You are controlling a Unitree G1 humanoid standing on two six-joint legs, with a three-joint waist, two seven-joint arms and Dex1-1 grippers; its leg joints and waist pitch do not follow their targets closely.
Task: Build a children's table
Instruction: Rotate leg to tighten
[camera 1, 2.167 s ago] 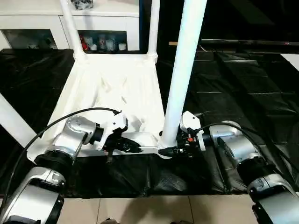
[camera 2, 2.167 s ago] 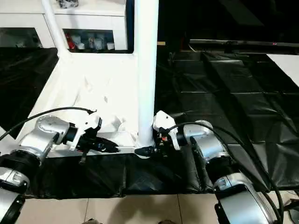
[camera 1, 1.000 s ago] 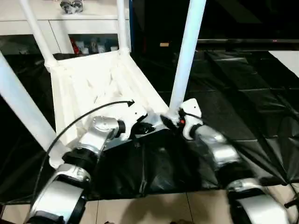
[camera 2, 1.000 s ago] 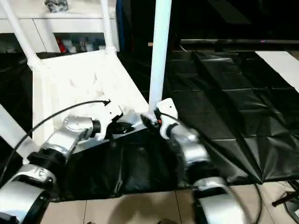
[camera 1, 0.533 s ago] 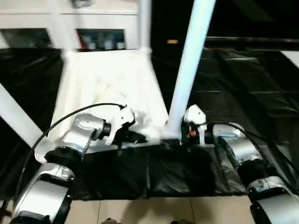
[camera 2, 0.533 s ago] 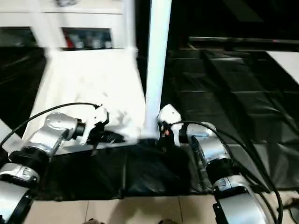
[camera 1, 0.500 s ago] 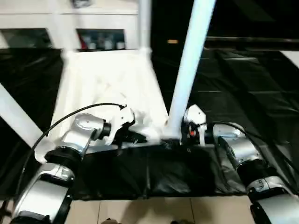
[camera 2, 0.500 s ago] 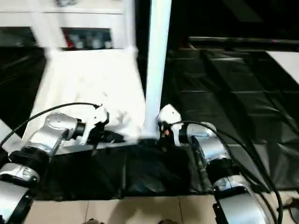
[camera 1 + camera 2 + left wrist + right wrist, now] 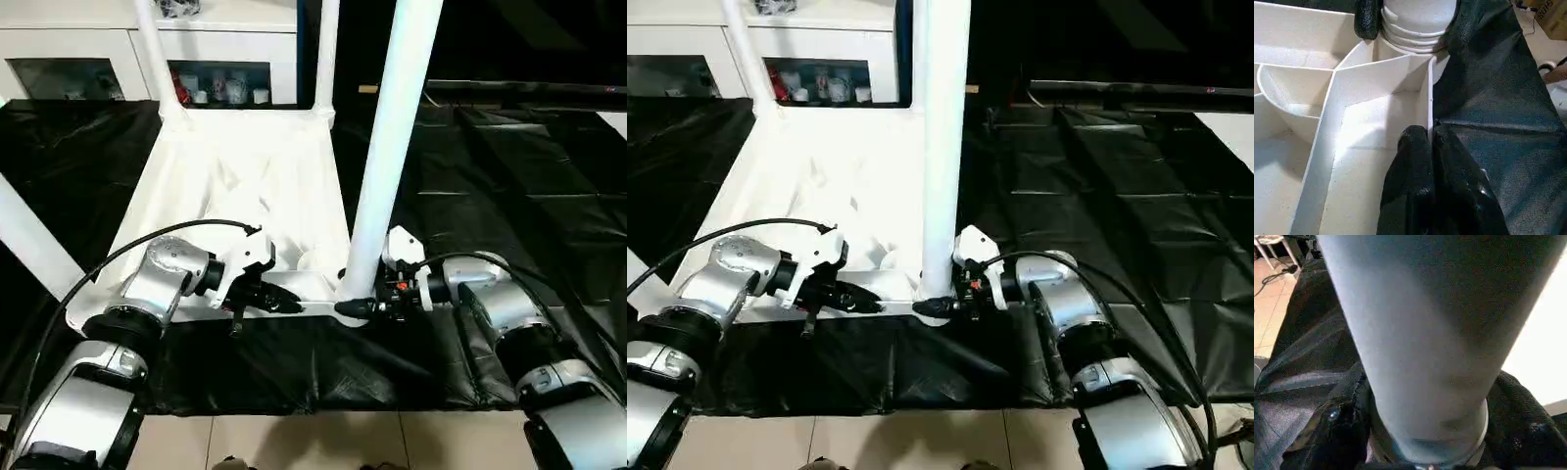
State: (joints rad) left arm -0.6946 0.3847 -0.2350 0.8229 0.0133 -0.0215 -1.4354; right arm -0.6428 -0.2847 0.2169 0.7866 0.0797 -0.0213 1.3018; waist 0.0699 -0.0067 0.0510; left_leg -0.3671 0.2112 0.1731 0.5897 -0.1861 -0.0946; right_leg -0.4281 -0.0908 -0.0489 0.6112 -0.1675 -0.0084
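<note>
On the black plastic sheet (image 9: 509, 186), the left gripper (image 9: 1431, 139) is pinching the upturned white plastic ribbed tabletop's (image 9: 245, 186) near rim while the right gripper (image 9: 355, 307) is clasping the long white tube leg's (image 9: 392, 147) base.

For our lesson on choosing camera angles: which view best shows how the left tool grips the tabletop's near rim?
The left wrist view: its black fingers pinch the thin rim wall of the tabletop shut, seen up close. The two eye views show the left tool at that rim from above, too small to read the pinch.
</note>
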